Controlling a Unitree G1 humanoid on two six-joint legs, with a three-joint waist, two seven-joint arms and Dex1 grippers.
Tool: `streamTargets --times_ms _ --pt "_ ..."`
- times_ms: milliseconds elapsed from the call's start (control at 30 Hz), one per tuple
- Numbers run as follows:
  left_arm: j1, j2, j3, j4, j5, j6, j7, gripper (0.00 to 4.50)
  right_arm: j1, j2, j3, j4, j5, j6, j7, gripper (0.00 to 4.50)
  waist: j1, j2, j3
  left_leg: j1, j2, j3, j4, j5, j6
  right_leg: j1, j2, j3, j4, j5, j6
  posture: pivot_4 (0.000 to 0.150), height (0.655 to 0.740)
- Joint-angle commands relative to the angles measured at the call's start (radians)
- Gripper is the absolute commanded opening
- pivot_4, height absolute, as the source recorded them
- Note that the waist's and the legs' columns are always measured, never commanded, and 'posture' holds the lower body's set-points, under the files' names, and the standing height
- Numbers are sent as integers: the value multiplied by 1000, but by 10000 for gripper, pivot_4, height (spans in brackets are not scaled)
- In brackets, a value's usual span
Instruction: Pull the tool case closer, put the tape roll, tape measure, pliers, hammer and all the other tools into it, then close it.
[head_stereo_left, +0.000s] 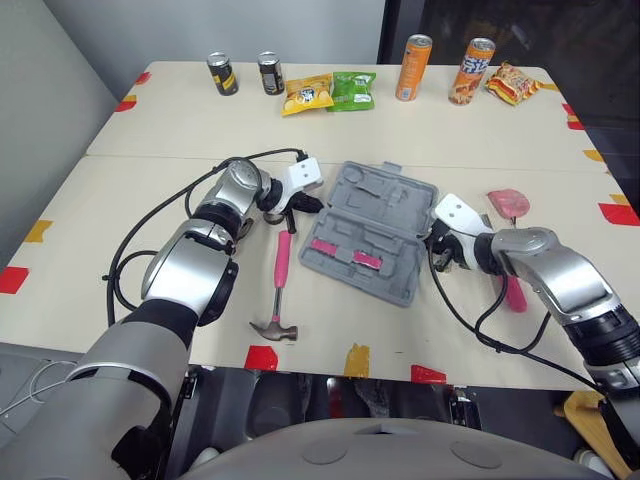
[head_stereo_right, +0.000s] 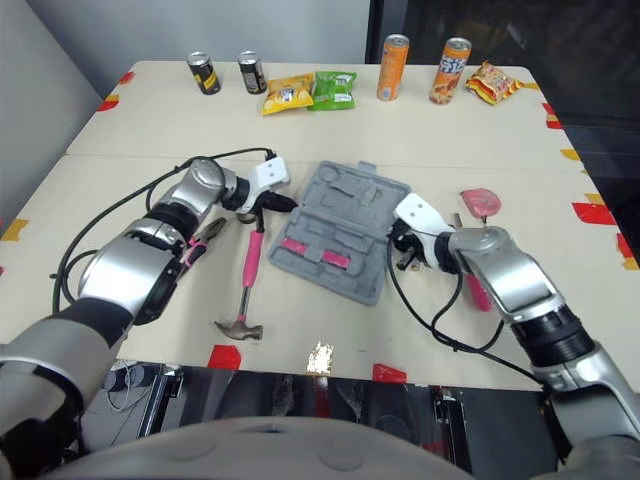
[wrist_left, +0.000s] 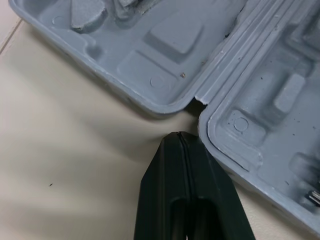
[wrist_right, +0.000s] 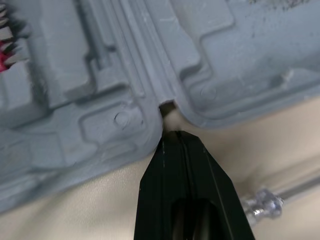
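My left gripper (wrist_left: 181, 137) had its two fingers pressed flat together, holding nothing, with the tip set at the hinge notch on one side of the open tool case (head_stereo_left: 370, 230). My right gripper (wrist_right: 175, 134) was pinched the same way, empty, at the notch on the opposite side. I judged this gave me two slim hooks bracketing the case, so it could be drawn closer without twisting. The hammer (head_stereo_left: 280, 275) lay just beside the case on my left, not yet packed.
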Motion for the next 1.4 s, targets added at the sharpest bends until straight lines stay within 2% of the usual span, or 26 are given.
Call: streamTargets --times_ms 33,367,467,733,933,1400 --pt "-12 -3 22 -5 -2 -13 -48 0 -43 8 37 38 -24 -36 51 86 -1 0 0 0 0 0 0 0 0 0 0 0 0 0 0 1500 7400" --pt "54 20 60 -92 -39 30 -157 0 -102 -11 71 79 -59 -113 203 86 -2 0 0 0 0 0 0 0 0 0 0 0 1 0 0 1500 7400" --pt "118 25 63 -193 -54 62 -185 0 -101 -22 83 66 -62 -129 250 86 -1 0 0 0 0 0 0 0 0 -1 0 0 1 -1 -1 1500 7400" --pt "382 73 57 -704 -124 332 -176 0 -72 -59 63 27 -68 -143 297 86 6 0 0 -2 1 1 0 0 0 -4 0 0 2 -1 -2 1500 7400" --pt "501 106 44 -937 -150 469 -149 0 -53 -75 62 -6 -64 -141 318 86 7 0 0 -6 1 1 1 0 0 -8 0 0 3 -1 -3 1500 7400" --pt "654 170 21 -1207 -210 627 -95 0 25 -85 43 -110 -50 -99 309 86 3 0 0 -6 1 1 0 0 0 -9 0 0 3 -2 -3 1500 7400"
